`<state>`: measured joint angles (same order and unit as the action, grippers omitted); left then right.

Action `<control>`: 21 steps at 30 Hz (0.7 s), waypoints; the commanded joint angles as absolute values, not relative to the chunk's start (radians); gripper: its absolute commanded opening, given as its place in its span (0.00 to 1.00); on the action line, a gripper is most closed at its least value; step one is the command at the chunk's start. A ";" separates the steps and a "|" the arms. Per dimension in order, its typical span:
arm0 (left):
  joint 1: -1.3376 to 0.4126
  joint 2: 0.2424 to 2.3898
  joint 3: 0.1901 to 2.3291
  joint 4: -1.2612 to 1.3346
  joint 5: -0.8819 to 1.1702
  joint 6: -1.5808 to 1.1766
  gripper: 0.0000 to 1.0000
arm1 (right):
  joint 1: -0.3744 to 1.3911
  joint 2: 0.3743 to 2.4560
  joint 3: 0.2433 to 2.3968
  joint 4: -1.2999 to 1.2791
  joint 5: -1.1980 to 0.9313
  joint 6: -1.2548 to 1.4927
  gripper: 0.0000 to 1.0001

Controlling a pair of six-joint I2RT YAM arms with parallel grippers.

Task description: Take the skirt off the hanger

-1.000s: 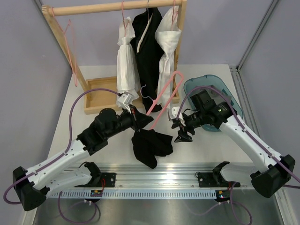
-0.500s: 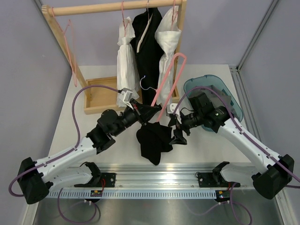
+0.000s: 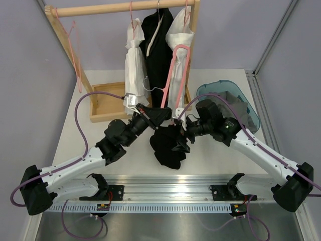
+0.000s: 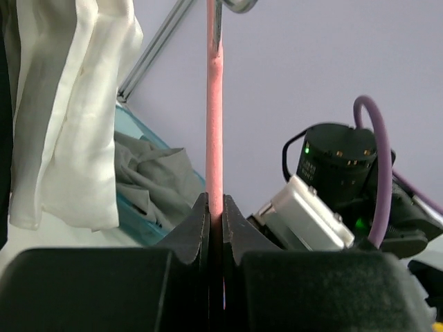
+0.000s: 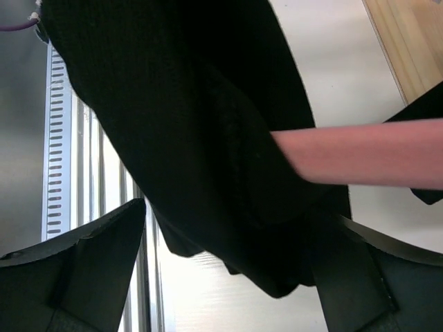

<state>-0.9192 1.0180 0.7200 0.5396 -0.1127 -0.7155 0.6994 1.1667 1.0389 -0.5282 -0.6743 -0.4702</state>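
My left gripper [image 3: 158, 116] is clenched on the thin pink hanger [image 3: 176, 70], fingers pinched tight on the rod. The hanger stands nearly upright above it, its top close to the white clothes on the rack [image 3: 120, 8]. The black skirt [image 3: 168, 145] hangs bunched from the hanger's lower end, low over the desk [image 3: 213, 160] between my two arms. I cannot tell whether its hem touches the surface. My right gripper [image 5: 239, 232] is released and spread wide, one finger on either side of the cloth without pinching it. Seen from that wrist, the skirt fills the gap and the pink bar comes in from the right.

As I judge it, the step in hand is taking hold of the skirt so it can be drawn onto the hanger. I should close the right gripper on a thick fold, clear of the pink bar, so that I catch cloth only and not the hanger with it. The left gripper must stay firm, or the rod will twist in the fingers once I pull. The pull is best made along the bar away from its free end, slowly. The fabric looks soft and likely to stretch or snag rather than slide. I would also watch that the hanger's top does not catch on the hanging clothes.
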 commanded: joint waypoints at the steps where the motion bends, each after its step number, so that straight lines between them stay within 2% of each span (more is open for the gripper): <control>1: -0.939 1.016 0.732 0.724 -0.242 -0.752 0.00 | 0.721 1.173 1.043 -0.485 -0.669 -0.448 0.99; 7: -0.951 1.012 0.701 0.795 -0.336 -0.788 0.00 | 0.723 1.180 1.061 -0.495 -0.686 -0.454 0.95; 10: -0.957 1.028 0.684 0.837 -0.371 -0.816 0.00 | 0.723 1.190 1.071 -0.500 -0.704 -0.451 0.84; 11: -0.959 1.032 0.681 0.845 -0.377 -0.819 0.00 | 0.723 1.192 1.072 -0.502 -0.710 -0.453 0.77; 18: -0.980 1.054 0.680 0.897 -0.440 -0.831 0.00 | 0.723 1.190 1.077 -0.522 -0.719 -0.454 0.53; 19: -0.982 1.055 0.683 0.900 -0.442 -0.828 0.00 | 0.723 1.189 1.075 -0.522 -0.721 -0.451 0.44; 21: -0.982 1.060 0.684 0.913 -0.455 -0.828 0.00 | 0.723 1.187 1.075 -0.531 -0.730 -0.451 0.34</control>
